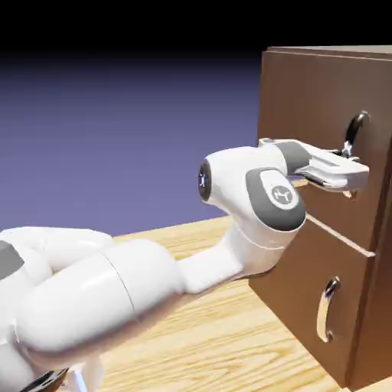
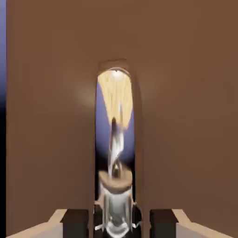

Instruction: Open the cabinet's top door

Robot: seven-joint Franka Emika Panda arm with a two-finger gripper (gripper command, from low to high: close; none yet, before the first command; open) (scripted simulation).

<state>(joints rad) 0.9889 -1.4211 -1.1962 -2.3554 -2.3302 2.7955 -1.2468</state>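
The dark brown cabinet (image 1: 375, 306) stands at the right of the exterior view. Its top door (image 1: 302, 99) carries a curved chrome handle (image 1: 357, 126). My gripper (image 1: 346, 178) reaches level against that door and is open around the lower part of the handle. In the hand view the door's brown wood (image 2: 51, 116) fills the picture. The chrome handle (image 2: 115, 148) runs up the middle of it, mirroring the table and backdrop. The gripper (image 2: 116, 224) has one dark fingertip (image 2: 75, 223) on each side of the handle's base. The door lies flush with the cabinet front.
Below the top door is a shorter brown panel (image 1: 295, 295) with its own smaller chrome handle (image 1: 328, 308). The light wooden table (image 1: 214, 337) runs under the arm up to the cabinet's foot. My white arm (image 1: 115, 298) fills the lower left.
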